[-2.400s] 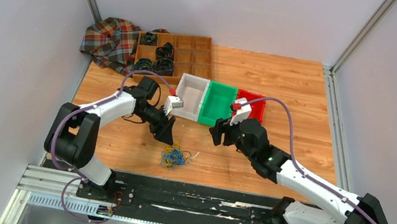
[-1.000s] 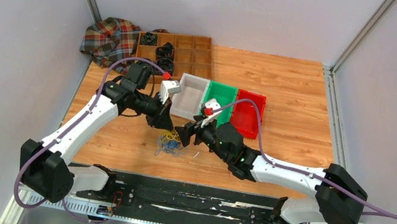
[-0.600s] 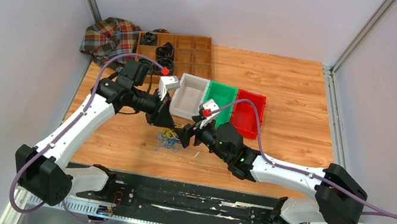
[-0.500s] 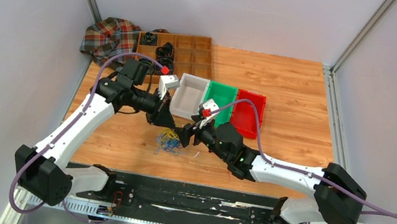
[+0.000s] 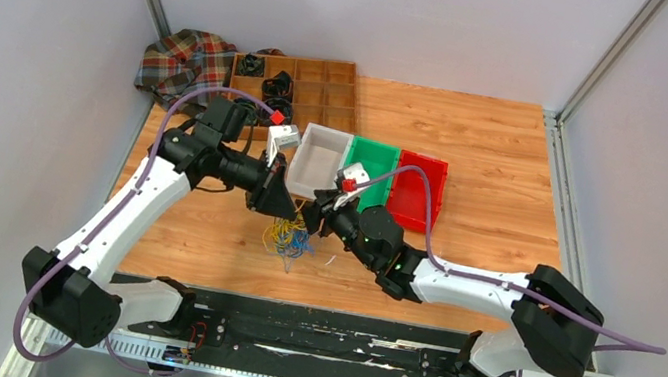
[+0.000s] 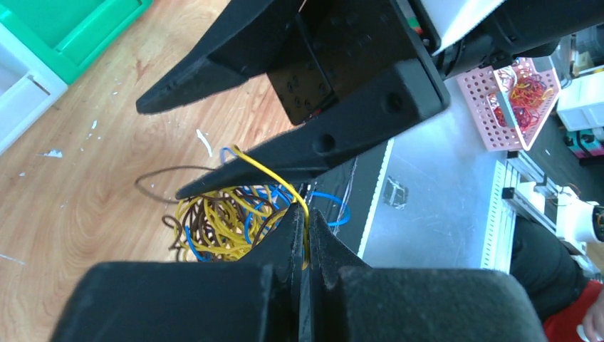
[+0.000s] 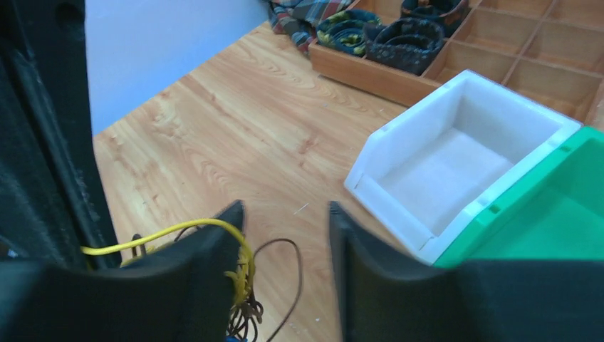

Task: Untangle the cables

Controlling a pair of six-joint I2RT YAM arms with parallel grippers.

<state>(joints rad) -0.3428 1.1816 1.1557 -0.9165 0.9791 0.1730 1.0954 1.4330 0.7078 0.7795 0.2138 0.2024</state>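
The cables (image 5: 288, 238) are a small tangle of thin yellow, blue and brown loops low over the wooden table (image 5: 499, 144). In the left wrist view the tangle (image 6: 214, 221) hangs below my left gripper (image 6: 308, 212), which is shut on one yellow cable (image 6: 274, 172). That left gripper (image 5: 284, 211) sits just above and left of the tangle. My right gripper (image 5: 311, 219) faces it closely, open. In the right wrist view the yellow cable (image 7: 238, 239) drapes over the inner side of the left finger of my right gripper (image 7: 285, 208). A brown loop (image 7: 295, 260) lies in the gap.
A white bin (image 5: 304, 176), a green bin (image 5: 368, 169) and a red bin (image 5: 418, 194) stand in a row just behind the grippers. A wooden compartment tray (image 5: 310, 89) with black coils and a plaid cloth (image 5: 182, 68) are at the back left.
My right gripper has slid left and closer to the left gripper, and its jaws have narrowed. The left gripper has closed on the yellow cable and raised the tangle slightly.
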